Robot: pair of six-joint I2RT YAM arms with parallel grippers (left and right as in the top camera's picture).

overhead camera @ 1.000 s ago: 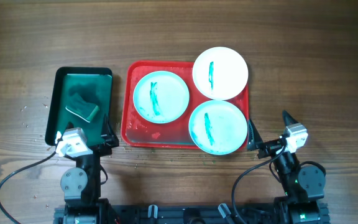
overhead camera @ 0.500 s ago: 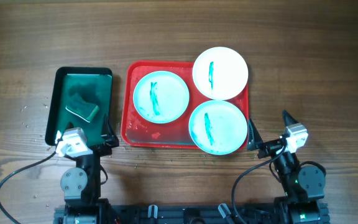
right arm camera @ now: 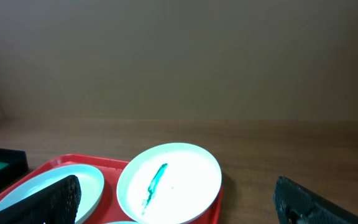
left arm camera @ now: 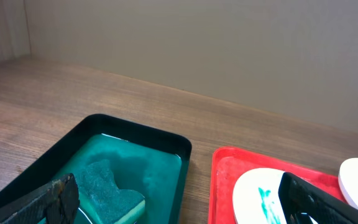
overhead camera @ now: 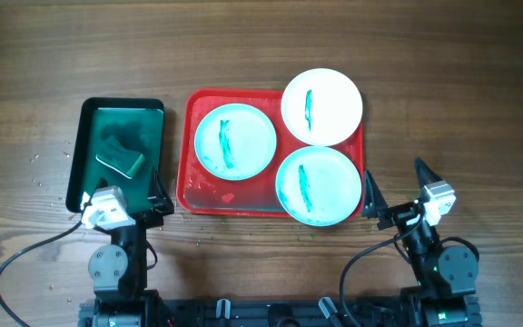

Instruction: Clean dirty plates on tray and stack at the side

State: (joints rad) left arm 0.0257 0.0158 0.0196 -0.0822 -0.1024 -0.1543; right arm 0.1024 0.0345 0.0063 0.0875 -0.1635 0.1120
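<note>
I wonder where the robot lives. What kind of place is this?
Probably a robot practice bench, not a real kitchen: a left arm and right arm sit at a wooden table, with smeared plates on a red tray and a plain wall behind.

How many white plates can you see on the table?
3. The left plate lies on the left half of the red tray. The far-right plate overhangs the tray's far right corner. The near-right plate sits at its near right corner. None appears stacked or hidden.
</note>
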